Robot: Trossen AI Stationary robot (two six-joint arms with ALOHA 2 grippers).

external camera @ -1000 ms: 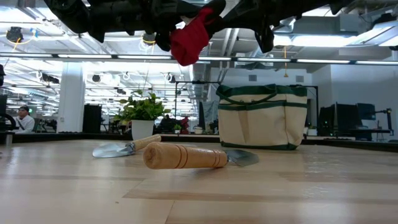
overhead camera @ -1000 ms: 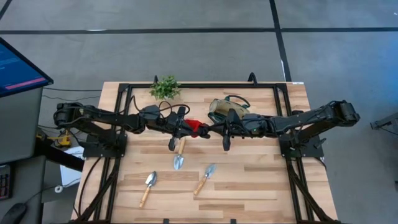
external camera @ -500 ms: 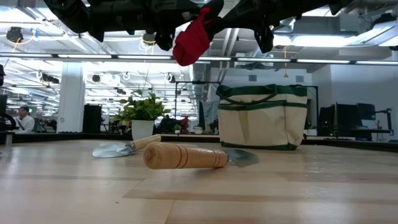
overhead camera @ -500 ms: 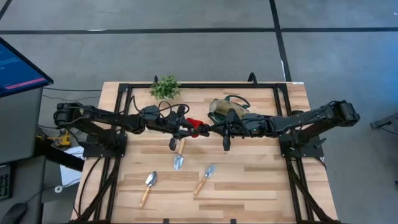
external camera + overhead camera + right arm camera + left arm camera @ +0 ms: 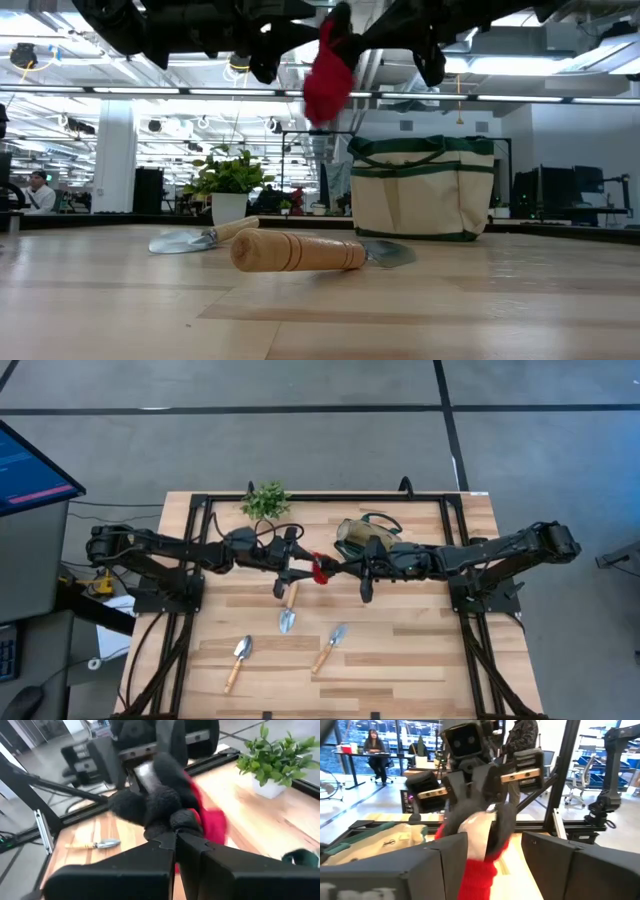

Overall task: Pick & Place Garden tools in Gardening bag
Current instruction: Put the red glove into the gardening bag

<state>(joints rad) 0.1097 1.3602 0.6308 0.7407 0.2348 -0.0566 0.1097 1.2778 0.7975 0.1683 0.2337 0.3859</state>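
The red-and-black tool point(image 5: 318, 567), soft like a glove, hangs in the air over the table's middle, with my right gripper point(image 5: 176, 838) shut on it. My left gripper point(image 5: 495, 847) faces it from the table's left and is open, its fingers on either side of the tool's red part point(image 5: 477, 875). Whether they touch it I cannot tell. The gardening bag point(image 5: 362, 535) stands on its base at the far middle, just behind my right arm. Three wooden-handled trowels point(image 5: 288, 608) point(image 5: 240, 658) point(image 5: 330, 644) lie flat on the near half. My right gripper pinches the tool's black end point(image 5: 167, 817) between its two fingers. The fingers come nearly level from the table's right. The red part point(image 5: 326, 85) hangs below the fingers, well clear of the table.
A green potted plant point(image 5: 265, 500) stands at the far edge, left of the bag point(image 5: 420, 188). In the low view one trowel's handle point(image 5: 298, 250) lies close in front, with another trowel point(image 5: 200, 238) behind it. A black frame rail point(image 5: 320, 497) runs around the table.
My left gripper has opened and let go of the red-and-black tool. The tool has swung a little toward the table's right and now hangs straighter down from my right gripper, which has stayed shut and in place.
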